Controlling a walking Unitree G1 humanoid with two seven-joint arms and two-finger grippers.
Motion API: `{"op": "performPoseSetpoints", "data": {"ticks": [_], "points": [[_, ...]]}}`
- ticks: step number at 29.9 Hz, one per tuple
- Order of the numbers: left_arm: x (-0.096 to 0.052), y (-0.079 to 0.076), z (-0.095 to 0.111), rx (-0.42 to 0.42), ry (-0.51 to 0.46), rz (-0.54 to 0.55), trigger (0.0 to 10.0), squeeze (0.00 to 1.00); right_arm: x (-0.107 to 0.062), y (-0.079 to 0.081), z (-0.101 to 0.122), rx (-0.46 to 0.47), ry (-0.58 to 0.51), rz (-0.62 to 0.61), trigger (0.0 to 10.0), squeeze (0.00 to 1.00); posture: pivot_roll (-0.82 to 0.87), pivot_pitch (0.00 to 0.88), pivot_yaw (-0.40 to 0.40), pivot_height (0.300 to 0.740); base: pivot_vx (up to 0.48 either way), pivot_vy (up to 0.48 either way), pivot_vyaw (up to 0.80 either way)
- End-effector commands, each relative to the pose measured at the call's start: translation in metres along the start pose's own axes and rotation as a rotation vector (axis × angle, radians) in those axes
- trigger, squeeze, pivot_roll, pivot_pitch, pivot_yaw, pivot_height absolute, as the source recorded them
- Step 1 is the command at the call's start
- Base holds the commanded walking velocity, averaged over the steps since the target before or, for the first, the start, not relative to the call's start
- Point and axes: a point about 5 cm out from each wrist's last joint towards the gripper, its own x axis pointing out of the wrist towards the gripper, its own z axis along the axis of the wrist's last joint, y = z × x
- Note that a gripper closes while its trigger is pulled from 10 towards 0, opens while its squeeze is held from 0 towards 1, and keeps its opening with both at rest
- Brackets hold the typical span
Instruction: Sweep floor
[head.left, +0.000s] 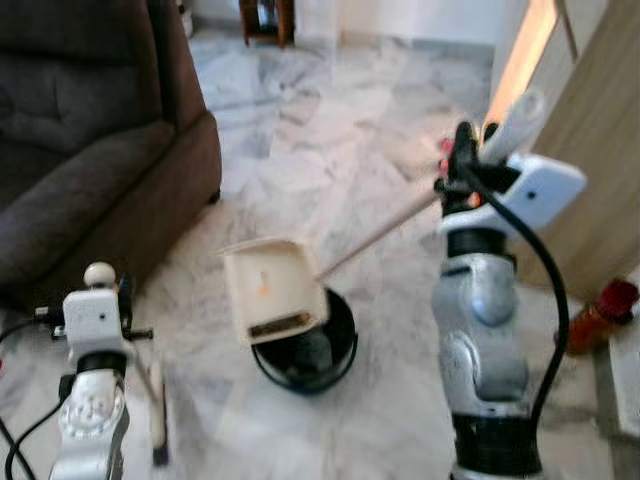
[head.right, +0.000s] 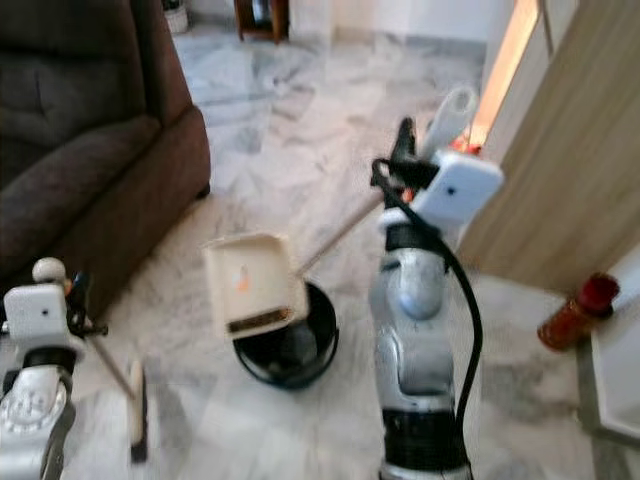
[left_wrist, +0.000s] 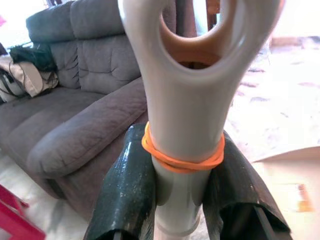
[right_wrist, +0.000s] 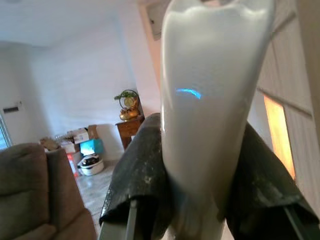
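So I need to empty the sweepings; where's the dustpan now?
The dustpan is held tilted over the black bin on the floor, centre of the head views, right of the sofa.

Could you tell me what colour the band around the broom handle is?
Orange band, wrapped around the grey broom handle; clearest in the left wrist view.

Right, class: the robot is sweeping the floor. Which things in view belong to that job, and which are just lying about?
Job:
dustpan, tipped over the bin, held by the right gripper
broom, held by the left gripper

Lying about:
sofa
red bottle
boxes
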Motion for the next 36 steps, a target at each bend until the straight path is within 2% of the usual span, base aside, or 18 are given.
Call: {"op": "performPoseSetpoints", "data": {"ticks": [1,15,26,36], "points": [[0.002,0.007,0.006,0.023,-0.034,0.022,10.0,0.0,0.002,0.013,0.02,0.071,-0.092,0.031,10.0,0.0,0.17,0.082,0.015,0.74,0.337,0.0,0.0],[0.002,0.006,0.006,0.02,-0.032,0.021,10.0,0.0,0.002,0.013,0.017,0.061,-0.08,0.029,10.0,0.0,0.16,0.091,0.013,0.74,0.339,0.0,0.0],[0.0,0.005,0.005,0.012,-0.031,0.011,10.0,0.0,0.003,0.013,0.014,0.049,-0.07,0.049,10.0,0.0,0.16,0.107,0.011,0.74,0.0,0.0,0.0],[0.0,0.004,0.005,0.01,-0.031,0.013,10.0,0.0,0.001,0.025,0.019,0.04,-0.1,0.137,10.0,0.0,0.16,0.108,0.011,0.74,0.0,0.0,0.0]]}}
